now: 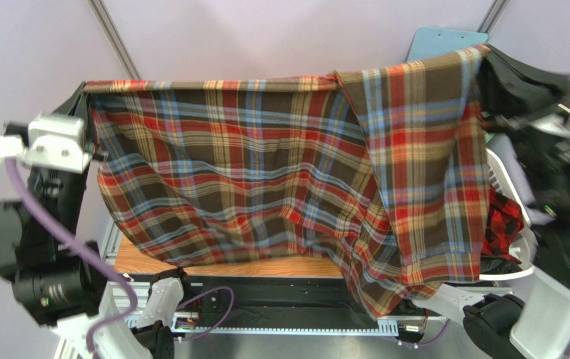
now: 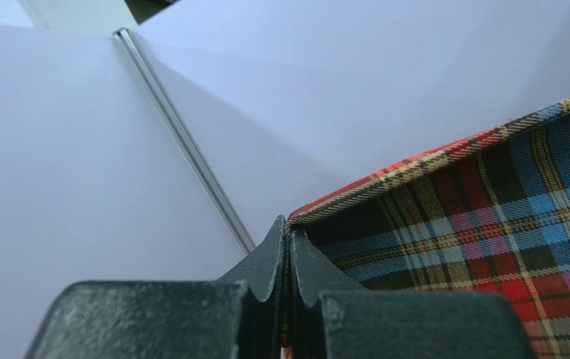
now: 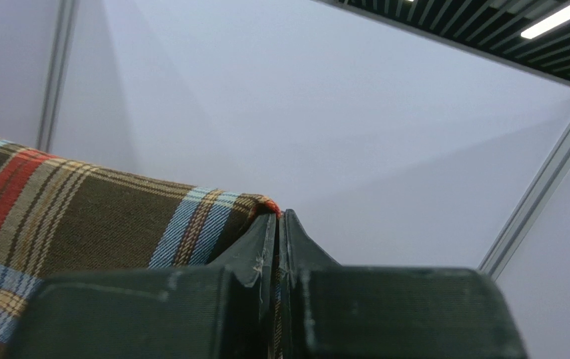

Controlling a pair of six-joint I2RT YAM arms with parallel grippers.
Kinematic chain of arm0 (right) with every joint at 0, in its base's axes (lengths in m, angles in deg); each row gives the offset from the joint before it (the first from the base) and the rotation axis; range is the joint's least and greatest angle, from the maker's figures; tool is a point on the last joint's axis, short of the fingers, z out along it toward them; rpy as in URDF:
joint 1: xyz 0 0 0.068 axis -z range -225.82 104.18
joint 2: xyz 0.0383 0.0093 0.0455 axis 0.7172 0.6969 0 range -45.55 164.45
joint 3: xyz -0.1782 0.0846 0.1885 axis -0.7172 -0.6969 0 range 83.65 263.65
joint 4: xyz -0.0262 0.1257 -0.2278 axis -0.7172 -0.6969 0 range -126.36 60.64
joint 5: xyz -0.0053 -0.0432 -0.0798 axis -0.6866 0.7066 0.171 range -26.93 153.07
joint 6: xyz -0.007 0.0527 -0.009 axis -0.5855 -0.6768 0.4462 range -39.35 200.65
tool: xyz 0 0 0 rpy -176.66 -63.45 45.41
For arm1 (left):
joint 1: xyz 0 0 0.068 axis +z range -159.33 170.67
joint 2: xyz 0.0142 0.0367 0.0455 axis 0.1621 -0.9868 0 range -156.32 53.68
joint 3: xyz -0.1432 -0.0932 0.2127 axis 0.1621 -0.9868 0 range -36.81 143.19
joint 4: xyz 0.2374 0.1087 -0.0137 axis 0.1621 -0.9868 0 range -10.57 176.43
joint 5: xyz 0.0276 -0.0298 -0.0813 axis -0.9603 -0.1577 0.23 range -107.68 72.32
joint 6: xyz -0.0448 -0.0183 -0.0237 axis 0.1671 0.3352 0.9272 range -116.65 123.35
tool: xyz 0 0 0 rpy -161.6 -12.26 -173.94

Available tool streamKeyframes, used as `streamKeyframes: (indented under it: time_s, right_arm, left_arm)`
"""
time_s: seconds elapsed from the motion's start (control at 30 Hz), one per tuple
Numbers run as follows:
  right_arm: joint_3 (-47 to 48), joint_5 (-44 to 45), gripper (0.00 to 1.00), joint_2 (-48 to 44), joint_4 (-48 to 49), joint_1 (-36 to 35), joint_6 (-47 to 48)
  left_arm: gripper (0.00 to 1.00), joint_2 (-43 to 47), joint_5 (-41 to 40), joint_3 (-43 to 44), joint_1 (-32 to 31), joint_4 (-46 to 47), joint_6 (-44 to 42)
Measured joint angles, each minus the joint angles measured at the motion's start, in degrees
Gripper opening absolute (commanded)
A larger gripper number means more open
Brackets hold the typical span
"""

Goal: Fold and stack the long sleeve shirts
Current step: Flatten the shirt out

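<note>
The dark brown-olive tartan shirt [image 1: 265, 164] hangs stretched in the air between my two grippers and covers most of the table. My left gripper [image 1: 85, 88] is shut on its top left corner; in the left wrist view the cloth [image 2: 490, 217] runs between the closed fingertips [image 2: 288, 228]. My right gripper [image 1: 488, 54] is shut on its top right corner; in the right wrist view the cloth [image 3: 78, 217] is pinched at the fingertips [image 3: 277, 218]. The red-and-black check shirt [image 1: 503, 224] lies in a white basket at the right.
The white basket [image 1: 516, 258] stands at the table's right side. A strip of wooden table [image 1: 228, 268] shows under the hanging shirt. A blue-grey board [image 1: 445, 41] leans at the back right. Pale walls with metal posts [image 1: 115, 37] surround the cell.
</note>
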Motion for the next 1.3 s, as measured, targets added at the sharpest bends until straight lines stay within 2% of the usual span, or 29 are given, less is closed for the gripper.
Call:
streamKeyframes:
  time_s: [0.13, 0.3, 0.43, 0.53, 0.57, 0.63, 0.67, 0.7, 0.77, 0.8, 0.87, 1.0, 1.1, 1.13, 1.2, 1.23, 1.3]
  right_arm:
    - [-9.11, 3.26, 0.00, 5.11, 8.24, 0.04, 4.02]
    - [-21.99, 4.63, 0.00, 14.19, 16.46, 2.08, 7.21]
    - [-23.82, 4.68, 0.00, 27.87, 20.35, 4.28, 8.02]
    - [-20.22, 4.68, 0.00, 39.85, 23.02, 5.25, 8.76]
    - [-17.86, 4.63, 0.28, 44.30, 22.97, 5.40, 9.03]
    - [-7.61, 5.18, 0.60, 55.32, 20.87, 5.44, 9.81]
    - [-2.56, 6.34, 0.86, 60.06, 19.34, 5.42, 10.27]
    - [3.28, 7.37, 0.89, 64.94, 17.29, 5.44, 10.64]
    - [9.18, 9.22, 0.96, 70.27, 13.66, 5.53, 11.15]
    - [9.22, 9.88, 0.97, 70.90, 11.15, 5.62, 11.28]
    - [5.79, 10.43, 0.97, 69.48, 7.28, 5.75, 11.19]
    - [-6.32, 9.57, 0.92, 60.59, 1.14, 5.86, 9.07]
    - [-14.49, 6.62, 0.83, 52.09, -4.20, 5.95, 6.23]
    - [-16.63, 5.35, 0.76, 49.68, -5.31, 5.97, 5.42]
    - [-20.81, 2.82, 0.72, 45.57, -6.91, 5.95, 3.67]
    - [-22.32, 1.73, 0.66, 44.22, -7.78, 5.92, 2.91]
    - [-26.21, -0.83, 0.63, 42.36, -8.85, 5.92, 1.20]
  left_arm:
    - [0.00, -4.92, -0.50, -5.05, 0.00, 2.25, -0.26]
    - [0.00, -13.64, -0.57, -17.00, 0.02, 6.29, -1.60]
    - [0.00, -28.15, -0.55, -20.09, -0.02, 8.81, -2.99]
    - [0.01, -43.67, -0.81, -15.65, -0.22, 9.88, -3.91]
    - [0.20, -47.67, -0.87, -13.64, -0.28, 10.10, -4.07]
    - [0.40, -59.58, -1.51, -4.72, -0.52, 8.15, -5.07]
    - [0.61, -64.48, -2.64, -0.22, -0.63, 6.97, -5.49]
    - [0.72, -69.35, -3.67, 4.55, -0.63, 5.14, -5.88]
    - [0.73, -75.67, -6.25, 11.34, -0.57, 2.36, -6.64]
    - [0.84, -77.18, -7.50, 12.50, -0.50, 1.36, -6.80]
    - [0.85, -77.05, -8.81, 11.72, -0.33, -1.51, -7.54]
    - [0.83, -68.76, -8.90, 0.22, -0.15, -2.23, -9.57]
    - [0.79, -58.60, -6.25, -11.72, -0.22, -5.49, -12.39]
    - [0.77, -55.93, -5.49, -14.60, -0.28, -6.54, -13.22]
    - [0.76, -50.18, -3.74, -21.00, -0.61, -8.94, -15.28]
    - [0.74, -47.71, -3.15, -24.20, -0.76, -9.57, -16.22]
    - [0.72, -44.17, -2.14, -29.97, -1.03, -11.61, -17.77]
